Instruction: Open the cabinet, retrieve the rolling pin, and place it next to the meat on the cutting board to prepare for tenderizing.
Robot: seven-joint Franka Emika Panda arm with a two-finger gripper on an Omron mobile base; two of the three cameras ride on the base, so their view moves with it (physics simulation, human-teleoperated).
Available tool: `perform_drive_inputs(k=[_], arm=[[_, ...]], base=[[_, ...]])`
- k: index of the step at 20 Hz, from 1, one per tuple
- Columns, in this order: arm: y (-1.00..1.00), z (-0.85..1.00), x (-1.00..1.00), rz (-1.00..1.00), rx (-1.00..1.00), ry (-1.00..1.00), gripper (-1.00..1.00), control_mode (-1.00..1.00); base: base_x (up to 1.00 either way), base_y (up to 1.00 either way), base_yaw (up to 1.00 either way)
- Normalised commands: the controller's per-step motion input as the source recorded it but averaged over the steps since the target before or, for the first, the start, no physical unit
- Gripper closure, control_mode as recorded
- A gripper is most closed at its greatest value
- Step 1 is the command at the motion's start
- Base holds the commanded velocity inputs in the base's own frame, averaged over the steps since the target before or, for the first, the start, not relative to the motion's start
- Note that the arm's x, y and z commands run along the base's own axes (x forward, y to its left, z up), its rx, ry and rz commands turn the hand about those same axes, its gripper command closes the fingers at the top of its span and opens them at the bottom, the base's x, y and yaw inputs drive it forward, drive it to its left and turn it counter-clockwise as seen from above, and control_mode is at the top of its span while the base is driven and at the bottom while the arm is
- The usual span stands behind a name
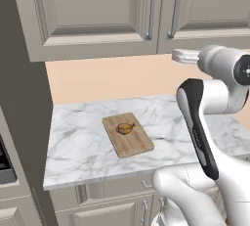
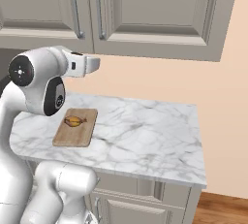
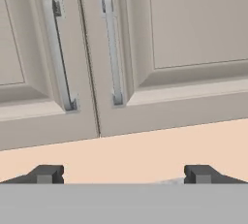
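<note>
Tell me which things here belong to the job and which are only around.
Job: large beige-grey wall cabinet, both doors shut; flat light-brown wooden cutting board; small golden-brown meat on it.

Around: white marble counter; beige lower cabinets; peach wall.

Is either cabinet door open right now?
No, both doors of the cabinet sit flush and shut, meeting at the centre seam.

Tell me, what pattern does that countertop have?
The countertop is white marble with grey veining, clearest in the right base view.
</note>
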Motion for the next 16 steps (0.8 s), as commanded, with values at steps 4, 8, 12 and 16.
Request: perform_drive_inputs(k=[4, 8, 12, 16], arm=[[0.00, 0.56, -0.12, 0.00, 0.02, -0.27, -1.00, -1.00], [-0.06, 0.00, 0.02, 0.00, 0.01, -0.02, -1.00, -1.00], [-0.01, 0.01, 0.16, 0.00, 0.00, -0.07, -1.00, -1.00], [0.00, 0.05, 0.16, 0.04, 0.00, -0.16, -1.00, -1.00]], base=[[0.00, 0.00, 0.00], [0.00, 0.00, 0.00], [0.00, 0.00, 0.00], [0.00, 0.00, 0.00]])
